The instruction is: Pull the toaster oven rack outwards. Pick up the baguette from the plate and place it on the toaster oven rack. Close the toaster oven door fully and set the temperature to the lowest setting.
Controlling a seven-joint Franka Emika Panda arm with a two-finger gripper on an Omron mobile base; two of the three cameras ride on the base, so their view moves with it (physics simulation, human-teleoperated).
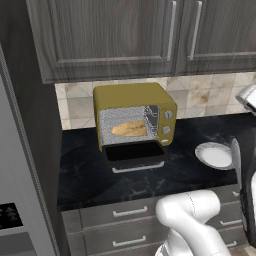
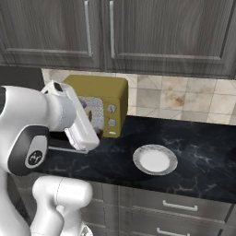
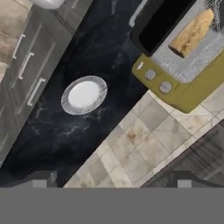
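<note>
The mustard toaster oven [image 1: 134,100] stands on the black counter with its door [image 1: 135,151] dropped open and flat. Inside, the baguette [image 1: 130,129] lies on the silvery rack [image 1: 112,140]. In the hand view the baguette [image 3: 192,31] shows from above, resting on the rack [image 3: 192,61], with the two knobs [image 3: 157,81] beside it. The white plate [image 1: 215,154] sits bare to the oven's right. My gripper [image 3: 111,181] hovers high above the counter, away from the oven, open with its fingertips [image 3: 40,180] wide apart and nothing between them.
Dark wood cabinets [image 1: 150,35] hang low over the oven. Grey drawers [image 1: 125,215] run under the counter edge. A tall grey appliance side [image 1: 20,175] stands at the left. My own arm [image 2: 41,124] hides the oven door in the right base view.
</note>
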